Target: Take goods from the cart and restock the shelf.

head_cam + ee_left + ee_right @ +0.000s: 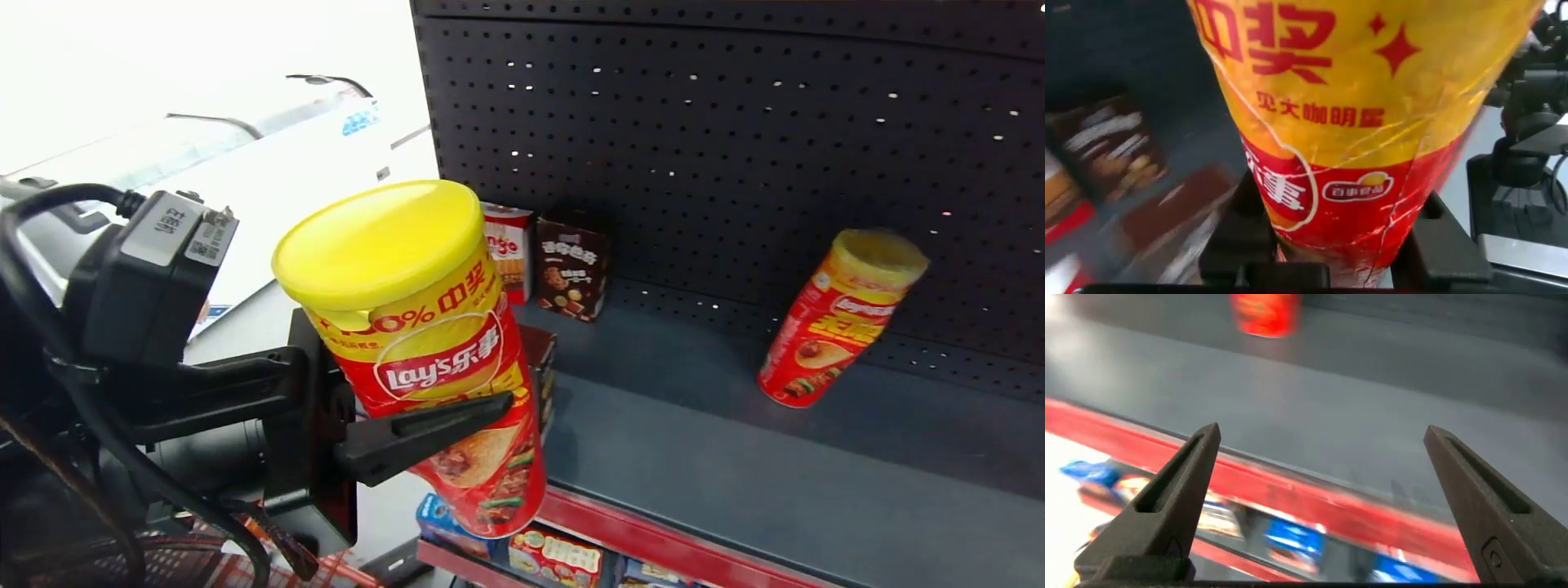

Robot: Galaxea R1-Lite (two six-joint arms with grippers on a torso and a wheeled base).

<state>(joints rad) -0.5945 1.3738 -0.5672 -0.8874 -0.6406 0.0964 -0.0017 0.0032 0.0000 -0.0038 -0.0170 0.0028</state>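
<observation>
Before the shelf (694, 457), the left claw (424, 400) pinches a chip can (408, 318).
It is held tilted just off the front edge; the right claw (1327, 490) hangs spread above that edge, and a second can (837, 322) stands far back on the shelf.

Yellow-lidded red chip can (433, 359) is clamped in the left pincer (445, 408); a second can (833, 322) stands on the shelf (735, 465).
</observation>
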